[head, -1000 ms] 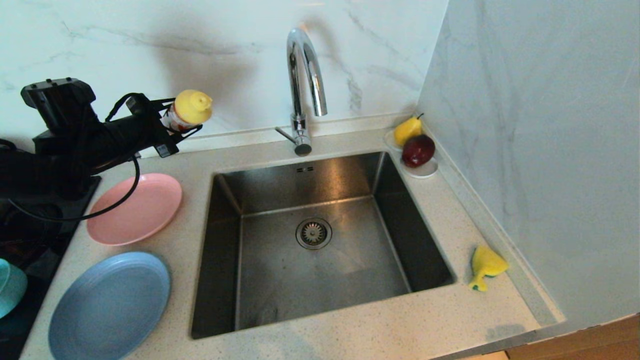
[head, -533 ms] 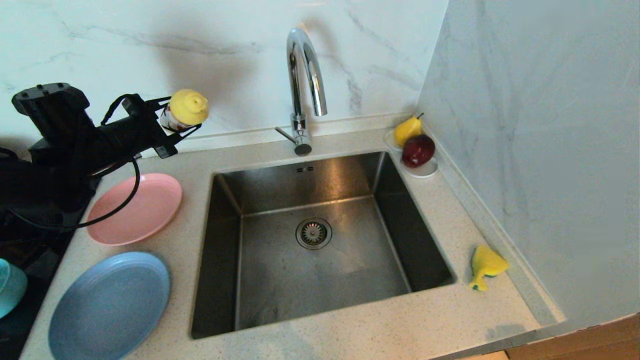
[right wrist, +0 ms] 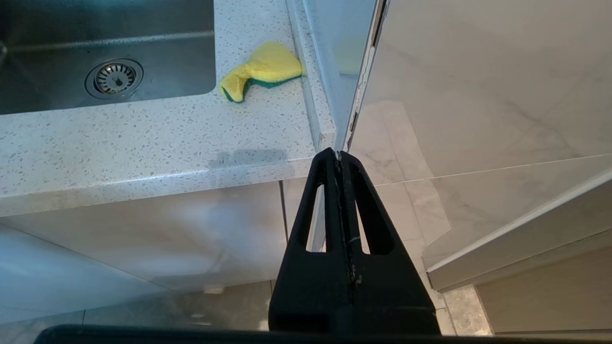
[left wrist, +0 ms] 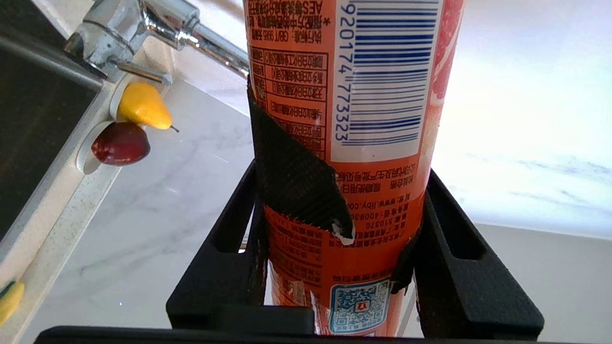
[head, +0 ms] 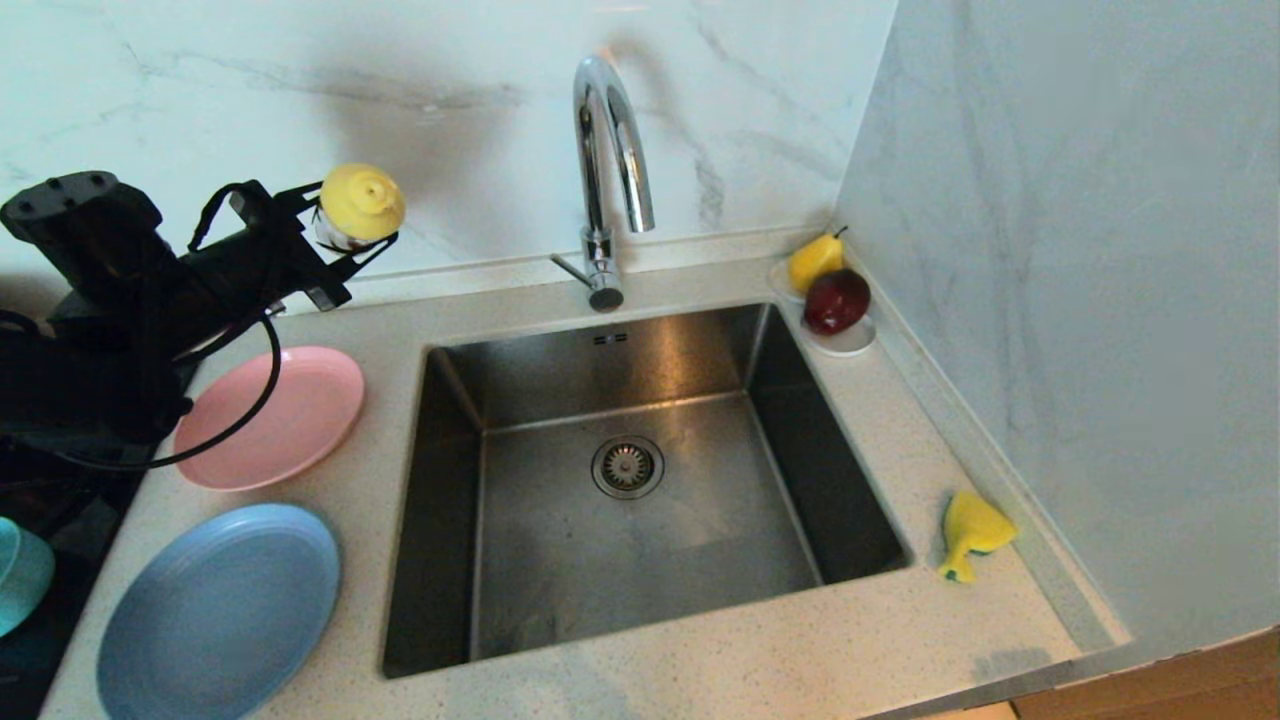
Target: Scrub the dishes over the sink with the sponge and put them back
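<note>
My left gripper (head: 340, 240) hangs above the counter's back left, shut on an orange bottle (left wrist: 354, 119) with a yellow cap (head: 362, 203). Below it lies the pink plate (head: 275, 415), with the light-blue plate (head: 220, 610) nearer me and the teal bowl (head: 12, 575) at the left edge. The sink (head: 640, 480) stands bare under the chrome tap (head: 605, 150). On the counter right of the sink lies the crumpled yellow sponge (head: 970, 530), also seen in the right wrist view (right wrist: 263, 69). My right gripper (right wrist: 338, 155) is parked below the counter's front corner, shut on nothing.
A white saucer (head: 850, 342) with a yellow pear (head: 815, 260) and a red apple (head: 836, 300) sits at the sink's back right corner. A side wall (head: 1080, 300) borders the counter on the right. A black hob (head: 60, 480) lies under my left arm.
My left gripper has lifted the bottle and drifted left, and the bottle has tipped so its cap faces more toward me. The plates, the sponge and my right arm have not moved.
</note>
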Robot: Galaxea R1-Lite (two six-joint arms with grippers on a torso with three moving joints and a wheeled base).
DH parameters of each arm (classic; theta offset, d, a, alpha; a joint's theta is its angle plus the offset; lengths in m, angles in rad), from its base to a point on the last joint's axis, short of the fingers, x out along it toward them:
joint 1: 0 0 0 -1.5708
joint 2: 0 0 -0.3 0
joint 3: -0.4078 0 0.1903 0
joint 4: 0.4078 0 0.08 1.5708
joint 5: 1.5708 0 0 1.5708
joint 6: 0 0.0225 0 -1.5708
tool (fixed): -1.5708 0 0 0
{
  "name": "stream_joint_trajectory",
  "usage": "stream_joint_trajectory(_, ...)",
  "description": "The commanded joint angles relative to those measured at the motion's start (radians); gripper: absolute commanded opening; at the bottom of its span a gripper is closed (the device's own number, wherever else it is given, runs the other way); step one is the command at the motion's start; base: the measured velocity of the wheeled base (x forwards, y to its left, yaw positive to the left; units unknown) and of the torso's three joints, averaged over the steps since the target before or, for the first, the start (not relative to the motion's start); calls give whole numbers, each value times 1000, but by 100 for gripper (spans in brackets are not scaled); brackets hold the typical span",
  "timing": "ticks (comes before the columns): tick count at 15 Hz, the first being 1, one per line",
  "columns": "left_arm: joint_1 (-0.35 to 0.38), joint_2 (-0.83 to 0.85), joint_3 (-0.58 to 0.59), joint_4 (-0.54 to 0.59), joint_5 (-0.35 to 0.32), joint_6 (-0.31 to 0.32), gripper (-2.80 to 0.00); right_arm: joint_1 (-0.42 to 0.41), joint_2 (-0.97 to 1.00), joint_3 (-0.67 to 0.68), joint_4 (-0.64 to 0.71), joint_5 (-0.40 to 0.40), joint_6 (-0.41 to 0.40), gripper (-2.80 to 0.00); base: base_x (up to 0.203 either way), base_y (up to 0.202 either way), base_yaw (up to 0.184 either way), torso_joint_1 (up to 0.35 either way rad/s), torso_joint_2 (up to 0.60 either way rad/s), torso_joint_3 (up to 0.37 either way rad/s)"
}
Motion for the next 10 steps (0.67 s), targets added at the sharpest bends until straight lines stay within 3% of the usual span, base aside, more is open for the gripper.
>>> stream_joint_trajectory(1,-6,-3,2,-4,-5,4,-280,0,0,0,0,0,0,-280,0,0,0,0,0,0)
stream_joint_trajectory(4,-9,-8,3,2,-30,39,-280,0,0,0,-1,0,-2,-280,0,0,0,0,0,0)
stream_joint_trajectory(8,-20,-28,11,104,-54,127,-280,0,0,2,5,-1,-8,-280,0,0,0,0,0,0)
stream_joint_trajectory(10,-28,-54,13,112,-54,127,-280,0,-2,0,0,-3,-17,-280,0,0,0,0,0,0)
